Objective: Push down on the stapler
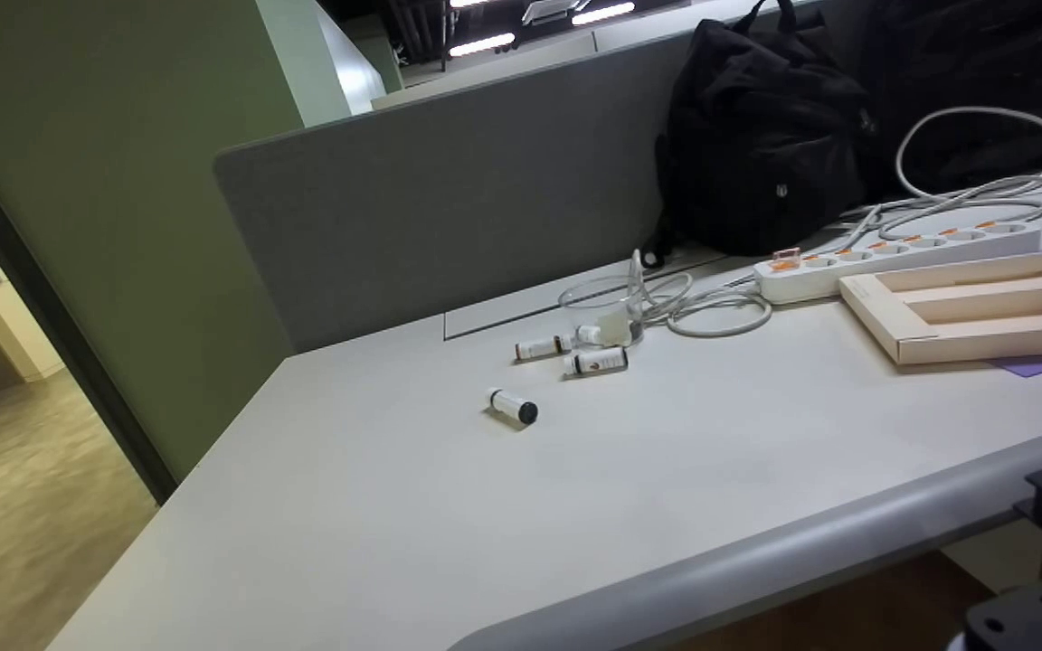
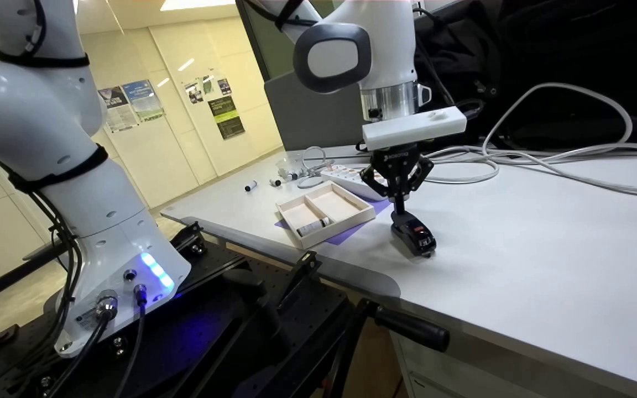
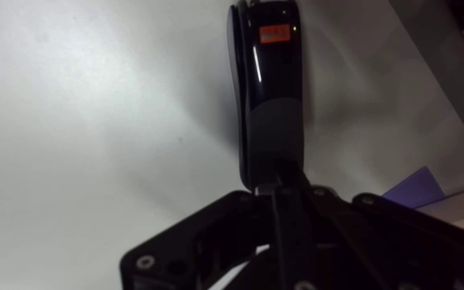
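Note:
The black stapler (image 2: 413, 234) lies on the white table with its front end toward the table's near side. It has a glossy front and a red label. In the wrist view the stapler (image 3: 276, 80) runs up from the jaws to the top edge. My gripper (image 2: 400, 209) points straight down with its fingers together. Its fingertips are at the top of the stapler's rear end and appear to touch it. The wrist view also shows the gripper (image 3: 290, 179) over that end, with the tips dark and hard to make out. An exterior view shows neither the stapler nor the gripper.
A pale divided tray (image 2: 338, 228) with a vial (image 2: 313, 226) in it stands beside the stapler on a purple sheet (image 3: 415, 189). A white power strip (image 1: 892, 262), cables, loose vials (image 1: 512, 406) and black backpacks (image 1: 756, 154) are farther back. The table has a rounded grey front edge (image 1: 756, 551).

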